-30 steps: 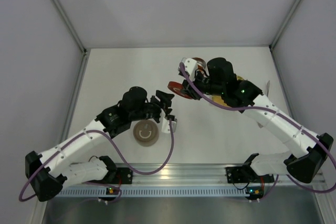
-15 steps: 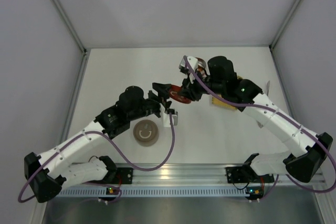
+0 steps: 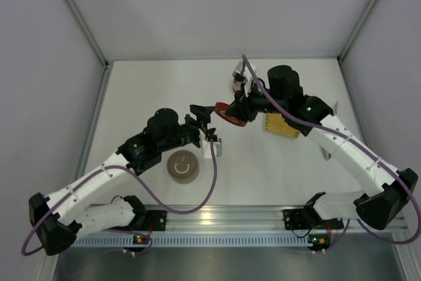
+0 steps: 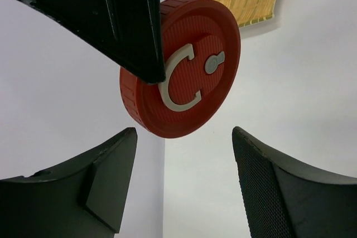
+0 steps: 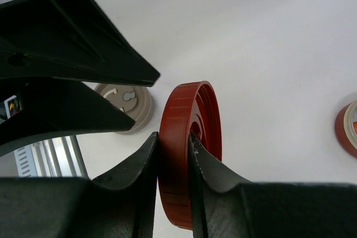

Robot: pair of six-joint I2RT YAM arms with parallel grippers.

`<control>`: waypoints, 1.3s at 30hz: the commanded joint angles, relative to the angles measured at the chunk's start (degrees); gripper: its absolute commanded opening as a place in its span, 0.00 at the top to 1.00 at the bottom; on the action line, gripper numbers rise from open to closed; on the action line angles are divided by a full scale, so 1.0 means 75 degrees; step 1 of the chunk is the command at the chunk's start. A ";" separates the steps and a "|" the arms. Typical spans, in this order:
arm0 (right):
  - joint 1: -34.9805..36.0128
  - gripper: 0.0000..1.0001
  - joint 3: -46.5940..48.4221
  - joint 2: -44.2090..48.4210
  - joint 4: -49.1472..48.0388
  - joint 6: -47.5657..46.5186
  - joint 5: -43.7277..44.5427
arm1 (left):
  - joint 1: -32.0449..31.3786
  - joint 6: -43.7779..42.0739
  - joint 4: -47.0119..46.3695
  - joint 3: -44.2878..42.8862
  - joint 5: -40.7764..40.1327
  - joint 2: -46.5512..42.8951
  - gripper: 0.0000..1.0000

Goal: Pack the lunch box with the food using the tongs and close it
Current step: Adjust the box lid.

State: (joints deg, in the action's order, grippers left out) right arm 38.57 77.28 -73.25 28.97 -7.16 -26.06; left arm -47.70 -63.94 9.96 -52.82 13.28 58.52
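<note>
Two claws meet over the middle of the surface [image 3: 158,90]. The right claw [image 5: 174,137] is pinched narrow on the rim of a red lid [image 4: 189,82], which it holds on edge and clear of the surface. The left claw [image 3: 202,113] faces the lid's top with its jaws spread wide and touches nothing.

We read this step as a hand-over of the lid, or as steadying it. To do it well, the left claw should come in square to the lid. Its jaws should close on a bare part of the rim, away from the right claw's finger that crosses the lid's upper left. The right claw should let go only once that second grip is firm, or the lid may tip or drop.

A beige lid [image 3: 183,164] lies flat just near of the left claw. A yellow mat [image 3: 283,126] lies under the right arm.

We cannot find the food or the tongs in any view. The right arm covers much of the far right, and a pale sliver by the right wall is too small to name. A red tin [image 5: 348,129] is cut off at the edge of the right wrist view, so only a bit of something orange shows inside it.
</note>
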 commanded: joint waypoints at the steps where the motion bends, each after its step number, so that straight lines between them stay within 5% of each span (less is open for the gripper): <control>1: -0.0430 1.00 0.0244 0.0053 -0.0768 0.0764 -0.0426 | -0.0026 0.0474 -0.0110 -0.0047 0.0373 -0.0384 0.26; 6: -0.1274 1.00 0.0045 -0.0041 -0.1424 0.1645 -0.1560 | 0.0043 0.1305 -0.0109 -0.0258 0.0234 -0.0257 0.28; 11: -0.1673 1.00 -0.0201 0.0029 -0.1765 0.2091 -0.2314 | 0.0524 0.2162 0.0266 -0.0914 0.1194 0.0060 0.36; 20: -0.1720 1.00 -0.0635 0.0158 -0.2549 0.2981 -0.2923 | 0.0536 0.3087 -0.0179 -0.1406 0.1440 0.0634 0.30; 39: -0.1732 1.00 -0.0811 0.0029 -0.3241 0.3895 -0.3275 | 0.0524 0.2537 -0.0167 -0.1301 0.1171 0.0845 0.28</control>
State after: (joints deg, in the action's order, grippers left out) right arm 26.33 71.29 -73.67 10.41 20.01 -48.38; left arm -43.86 -43.88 11.60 -61.63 22.55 64.29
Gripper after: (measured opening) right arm 0.225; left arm 0.721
